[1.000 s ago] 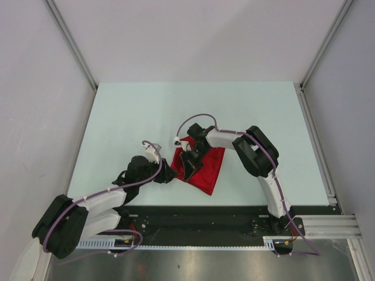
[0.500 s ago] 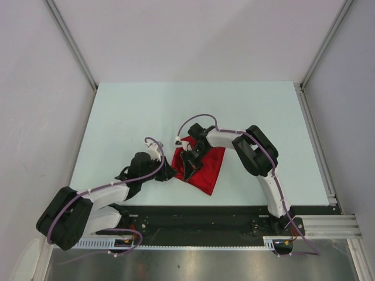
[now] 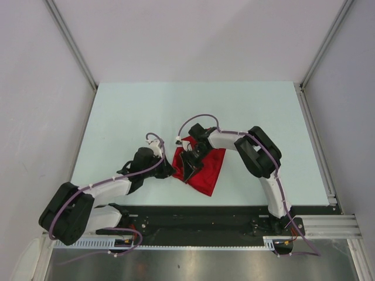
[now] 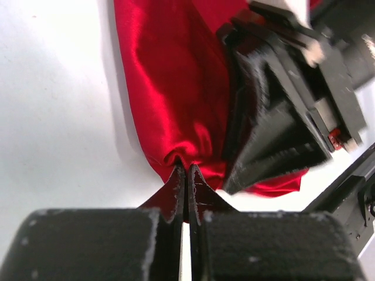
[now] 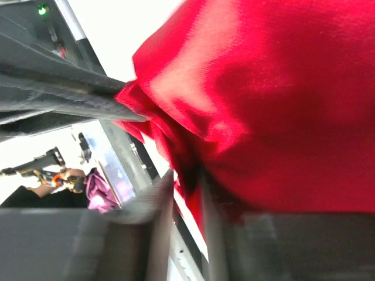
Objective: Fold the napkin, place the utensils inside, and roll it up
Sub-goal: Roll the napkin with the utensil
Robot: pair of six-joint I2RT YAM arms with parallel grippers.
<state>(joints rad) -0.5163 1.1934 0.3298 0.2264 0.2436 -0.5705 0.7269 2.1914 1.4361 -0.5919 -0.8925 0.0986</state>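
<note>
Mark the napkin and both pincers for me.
napkin (image 3: 212, 168), top view, bare middle of its surface.
left pincer (image 4: 186, 171), left wrist view, between closed fingertips.
right pincer (image 5: 186, 178), right wrist view, between fingertips.

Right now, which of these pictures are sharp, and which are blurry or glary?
Top external view: sharp, evenly lit, faint shadows. Left wrist view: glossy highlights on the napkin, the left claw dark and soft up close. Right wrist view: napkin very close, blurred, foreground smeared.
</note>
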